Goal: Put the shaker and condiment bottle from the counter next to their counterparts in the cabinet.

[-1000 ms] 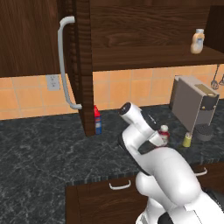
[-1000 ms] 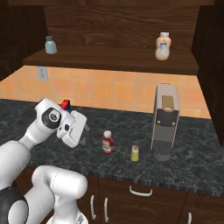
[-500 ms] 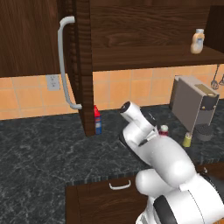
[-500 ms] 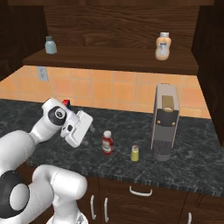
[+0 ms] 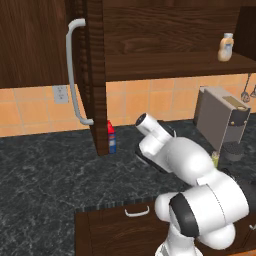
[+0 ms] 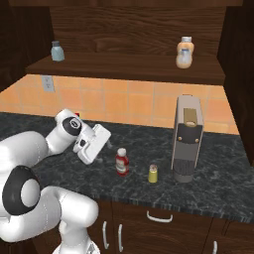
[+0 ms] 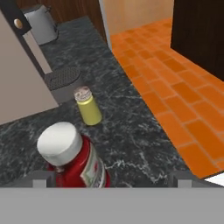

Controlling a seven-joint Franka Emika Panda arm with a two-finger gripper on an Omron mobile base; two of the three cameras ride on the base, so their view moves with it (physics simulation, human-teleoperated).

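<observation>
The red condiment bottle (image 6: 121, 162) with its white cap stands upright on the dark counter (image 6: 213, 181). The yellow-green shaker (image 6: 153, 173) stands just to its right. My gripper (image 6: 103, 141) hovers a little left of the bottle, open and holding nothing. In the hand view the condiment bottle (image 7: 72, 158) is close, low and left of centre between the spread fingertips (image 7: 41, 177), with the shaker (image 7: 87, 106) beyond it. The cabinet shelf (image 6: 124, 69) carries a pale beige bottle (image 6: 185, 52) and a small grey-blue jar (image 6: 57, 50). A sliver of the shaker (image 5: 216, 159) peeks past my arm.
A grey coffee machine (image 6: 187, 139) stands right of the shaker. The open cabinet door (image 5: 92, 75) with its curved handle (image 5: 75, 75) hangs over the counter, and a red-topped blue bottle (image 5: 111, 136) stands below it. Drawers run under the counter's front edge.
My hand has moved a little toward the red bottle. The bottle and the shaker have not moved, and the jaws stay wide.
</observation>
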